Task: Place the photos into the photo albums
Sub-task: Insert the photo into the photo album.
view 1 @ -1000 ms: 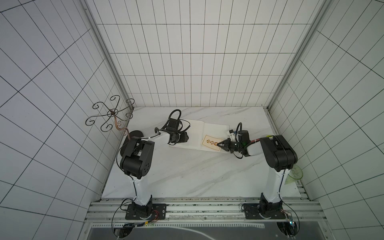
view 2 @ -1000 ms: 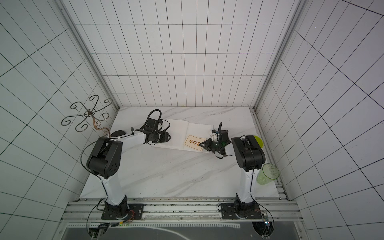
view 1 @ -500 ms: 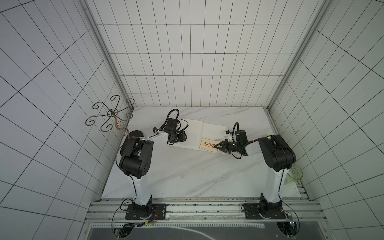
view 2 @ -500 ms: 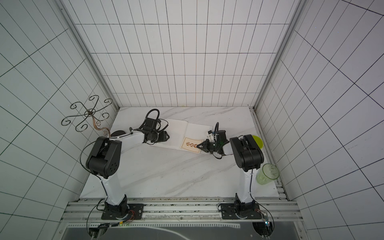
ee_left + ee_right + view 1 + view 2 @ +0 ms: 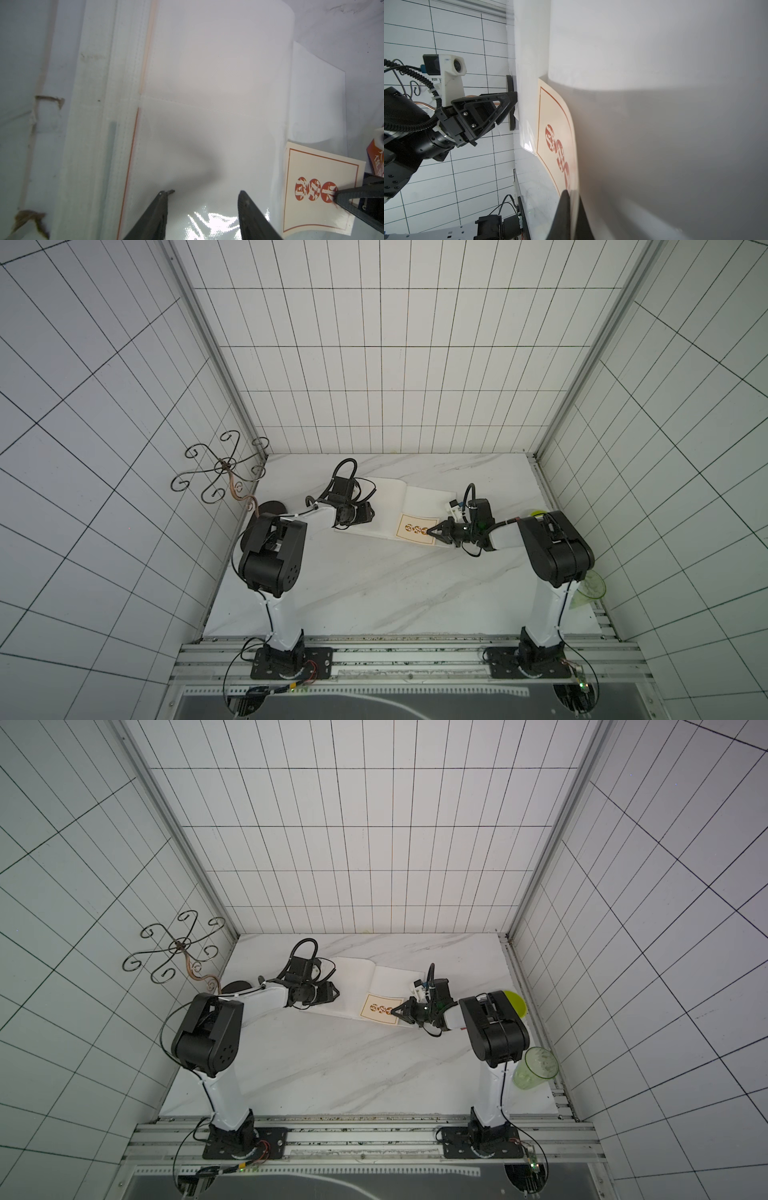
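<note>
The photo album (image 5: 386, 497) (image 5: 353, 977) lies open on the marble table, its white sleeve pages (image 5: 207, 83) (image 5: 643, 62) facing up. A cream photo (image 5: 411, 527) (image 5: 376, 1007) (image 5: 320, 170) (image 5: 556, 116) with a red border and three red discs bends at the outer edge of the right page. My right gripper (image 5: 430, 531) (image 5: 395, 1012) (image 5: 570, 193) is shut on its near edge. Over the same page, my left gripper (image 5: 370, 512) (image 5: 334, 994) (image 5: 203, 193) stands open, tips on the glossy film. I cannot tell whether the photo is under the film.
A red card (image 5: 377, 166) with white characters shows beside the right gripper. A green cup (image 5: 534, 1067) and a yellow-green disc (image 5: 515, 1002) are by the right arm. A metal scroll stand (image 5: 224, 466) on a black base (image 5: 268, 508) stands at the far left.
My right gripper has carried the cream photo leftward, further onto the album's right page. The left gripper has shifted only slightly and stays open.
</note>
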{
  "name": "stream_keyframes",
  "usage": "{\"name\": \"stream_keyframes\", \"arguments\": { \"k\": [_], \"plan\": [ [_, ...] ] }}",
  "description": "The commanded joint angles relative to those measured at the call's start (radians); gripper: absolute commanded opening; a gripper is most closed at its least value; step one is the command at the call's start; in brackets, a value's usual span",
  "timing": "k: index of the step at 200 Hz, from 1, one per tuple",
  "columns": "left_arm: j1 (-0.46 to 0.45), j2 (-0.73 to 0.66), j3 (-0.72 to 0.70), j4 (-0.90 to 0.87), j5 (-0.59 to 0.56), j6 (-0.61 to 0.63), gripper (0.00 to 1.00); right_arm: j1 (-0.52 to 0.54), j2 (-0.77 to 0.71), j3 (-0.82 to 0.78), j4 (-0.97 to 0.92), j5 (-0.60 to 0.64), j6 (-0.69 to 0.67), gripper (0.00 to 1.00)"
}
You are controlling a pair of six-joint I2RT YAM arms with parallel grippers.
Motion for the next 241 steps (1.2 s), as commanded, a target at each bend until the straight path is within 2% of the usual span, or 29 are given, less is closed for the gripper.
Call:
{"name": "stream_keyframes", "arguments": {
  "k": [1, 59, 120, 177, 241],
  "plan": [
    [-0.006, 0.05, -0.05, -0.098, 0.013, -0.028, 0.54, 0.011, -0.041, -0.002, 0.06, 0.007, 0.1, 0.0],
    [-0.001, 0.043, -0.055, -0.083, 0.021, -0.048, 0.54, 0.013, -0.042, 0.0, 0.104, -0.024, 0.161, 0.0],
    [0.037, 0.023, -0.028, -0.11, 0.033, -0.048, 0.58, 0.013, 0.017, 0.05, 0.072, -0.045, 0.132, 0.0],
    [0.088, -0.002, -0.05, -0.106, -0.016, -0.064, 0.6, 0.018, 0.046, 0.076, 0.067, -0.065, 0.126, 0.0],
    [0.089, 0.035, -0.071, -0.079, 0.03, -0.093, 0.6, 0.045, 0.069, 0.153, -0.029, -0.067, 0.077, 0.0]
  ]
}}
